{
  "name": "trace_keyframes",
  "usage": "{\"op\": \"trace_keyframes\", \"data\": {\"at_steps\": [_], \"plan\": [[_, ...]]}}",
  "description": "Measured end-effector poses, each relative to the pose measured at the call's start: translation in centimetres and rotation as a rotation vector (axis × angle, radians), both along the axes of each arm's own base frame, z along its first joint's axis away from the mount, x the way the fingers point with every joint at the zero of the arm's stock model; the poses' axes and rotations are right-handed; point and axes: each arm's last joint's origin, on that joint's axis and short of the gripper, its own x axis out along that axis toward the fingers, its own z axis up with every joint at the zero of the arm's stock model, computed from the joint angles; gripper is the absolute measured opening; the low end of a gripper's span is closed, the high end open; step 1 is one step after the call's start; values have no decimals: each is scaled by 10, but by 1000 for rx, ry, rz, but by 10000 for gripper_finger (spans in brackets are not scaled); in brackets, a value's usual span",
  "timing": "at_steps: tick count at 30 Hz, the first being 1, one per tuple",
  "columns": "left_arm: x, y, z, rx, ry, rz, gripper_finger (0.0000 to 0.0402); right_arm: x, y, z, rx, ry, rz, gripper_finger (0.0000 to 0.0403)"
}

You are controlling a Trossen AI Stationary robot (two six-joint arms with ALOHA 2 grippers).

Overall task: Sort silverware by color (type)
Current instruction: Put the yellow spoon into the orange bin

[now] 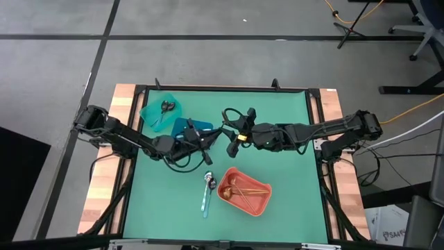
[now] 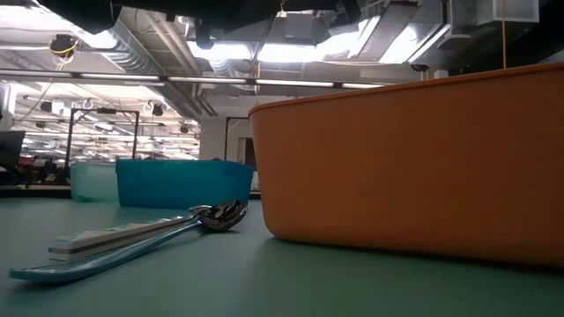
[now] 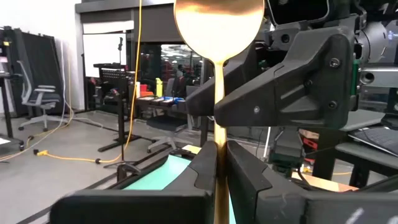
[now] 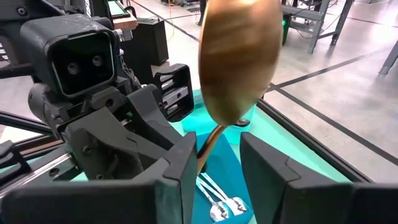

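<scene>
- The left claw (image 3: 219, 167) is clenched on the thin stem of a copper-gold spoon (image 3: 216, 28). It holds the spoon upright with the bowl on top, above the middle of the green counter (image 1: 291, 201).
- The right claw (image 4: 217, 152) faces the left one closely, coming in from the right. Its fingers (image 4: 177, 168) stand apart on either side of the spoon's stem, just under the bowl, and have not closed on it.
- The two claws meet just to the right of the blue bin (image 1: 189, 128), which sits left of centre. In the right wrist view, silver spoons (image 4: 219, 205) lie in that bin.
- The teal bin (image 1: 161, 111) stands at the far left of the counter, just beside the blue one. It holds dark utensils (image 1: 166, 106).
- The coral bin (image 1: 244, 192) sits near the front, right of centre, and is tilted relative to the counter's edge. Copper-gold spoons (image 1: 239, 189) lie inside it.
- Two light-blue-handled utensils (image 1: 207, 189) with silver heads lie flat on the counter just left of the coral bin. They are side by side and outside any bin.
- In the low view, these loose pieces lie in front of the blue bin, with the coral bin's wall filling the right side.
</scene>
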Motion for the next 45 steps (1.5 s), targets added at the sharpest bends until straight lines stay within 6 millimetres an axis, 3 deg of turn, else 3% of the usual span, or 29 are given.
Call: {"op": "trace_keyframes", "data": {"at_steps": [18, 31, 45], "plan": [[0, -2, 0, 4, -5, -49, 16, 0, 1, 0, -9, 4, 9, 110], [1, -2, 0, 8, -1, -48, 16, 0, 2, 0, -11, 7, 47, 9], [1, -2, -1, 9, 7, -48, 16, 1, 2, 0, -31, 23, 92, 2]]}}
